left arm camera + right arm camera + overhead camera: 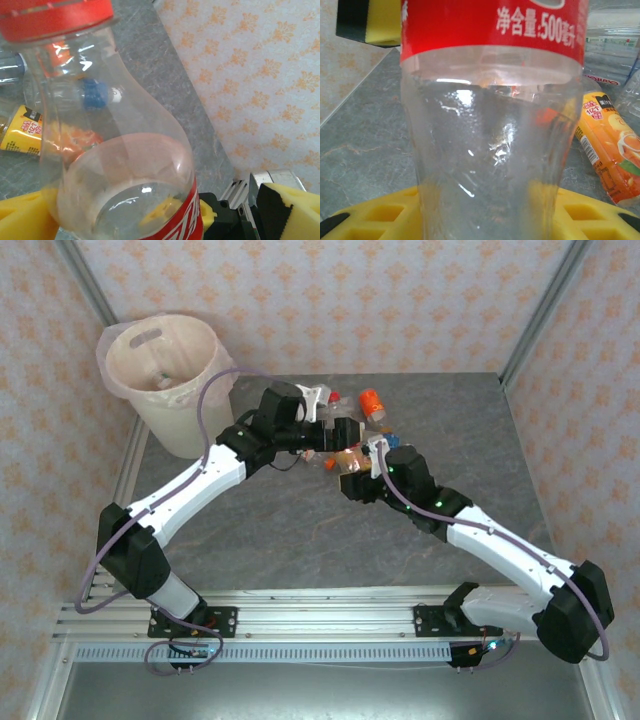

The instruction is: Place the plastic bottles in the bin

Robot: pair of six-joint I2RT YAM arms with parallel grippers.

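A clear plastic bottle with a red label stands between the yellow fingers of my right gripper, which is shut on its lower body. The same bottle, with its red cap, lies between the jaws of my left gripper; these are open, and the right finger is well clear of it. From above, both grippers meet at the pile of plastic bottles at mid-table. The cream bin stands at the far left corner.
An orange-labelled bottle lies on the grey table just right of the held one, and a blue-capped bottle lies behind it. Patterned walls close in the table's far and side edges. Bare tabletop lies between the arms.
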